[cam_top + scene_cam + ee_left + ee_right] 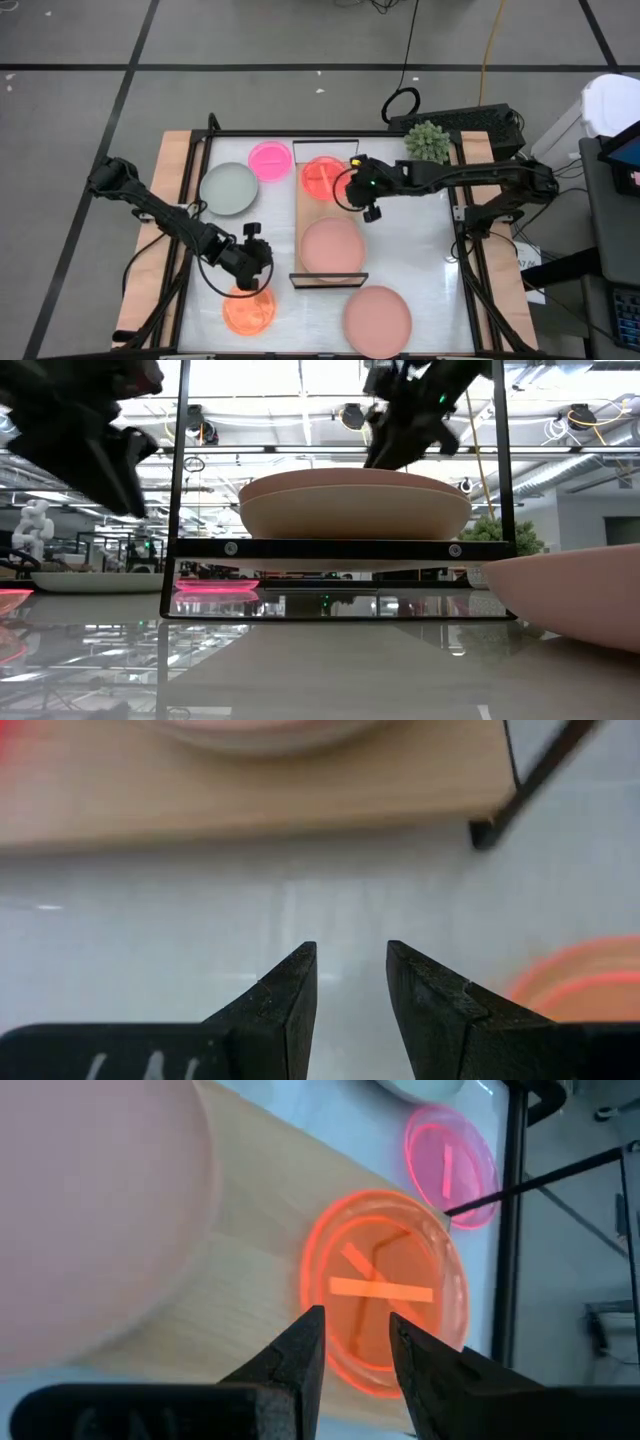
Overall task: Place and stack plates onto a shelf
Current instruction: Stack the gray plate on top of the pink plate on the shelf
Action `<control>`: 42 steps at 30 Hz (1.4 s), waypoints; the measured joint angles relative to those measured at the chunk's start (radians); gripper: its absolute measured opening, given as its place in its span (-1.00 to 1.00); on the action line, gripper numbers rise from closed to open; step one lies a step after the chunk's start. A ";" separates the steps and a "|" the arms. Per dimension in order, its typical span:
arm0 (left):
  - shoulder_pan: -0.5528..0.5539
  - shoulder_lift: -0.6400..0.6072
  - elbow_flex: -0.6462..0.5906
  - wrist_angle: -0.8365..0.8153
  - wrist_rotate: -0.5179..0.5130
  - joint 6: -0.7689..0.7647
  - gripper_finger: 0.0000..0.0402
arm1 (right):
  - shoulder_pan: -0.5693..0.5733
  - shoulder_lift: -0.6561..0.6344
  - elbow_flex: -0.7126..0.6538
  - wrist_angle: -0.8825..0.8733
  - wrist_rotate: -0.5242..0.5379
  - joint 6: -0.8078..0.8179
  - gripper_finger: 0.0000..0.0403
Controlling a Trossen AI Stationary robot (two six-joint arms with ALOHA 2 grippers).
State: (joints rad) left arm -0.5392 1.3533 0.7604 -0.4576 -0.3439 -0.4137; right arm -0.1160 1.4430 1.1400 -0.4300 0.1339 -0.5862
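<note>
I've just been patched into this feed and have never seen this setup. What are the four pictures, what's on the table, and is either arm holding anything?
Two dark robot arms work at a white table. One picture looks straight down, one looks level across the tabletop, and two come from cameras on the wrists.

On the wooden shelf lie an orange plate and a larger dusty-pink plate. On the table lie a hot-pink plate, a grey-green plate, another orange plate and another dusty-pink plate.

The right end effector hovers over the orange plate on the shelf, fingers apart, empty. The left end effector is above the table beside the shelf, also open and empty.
</note>
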 joint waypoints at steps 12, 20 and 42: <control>-0.148 0.000 -0.001 -0.022 0.105 -0.071 -0.36 | 0.168 -0.211 -0.065 -0.103 0.098 0.325 -0.50; -0.222 0.000 -0.001 -0.034 0.164 -0.175 -0.36 | 0.261 -0.327 -0.172 -0.045 0.207 0.400 -0.50; -0.249 0.000 0.000 -0.198 0.165 -0.492 -0.18 | 0.355 -0.358 -0.283 0.052 0.206 0.366 -0.50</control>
State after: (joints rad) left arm -0.7883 1.3535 0.7605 -0.6556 -0.1787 -0.9056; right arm 0.2390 1.0855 0.8574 -0.3778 0.3396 -0.2206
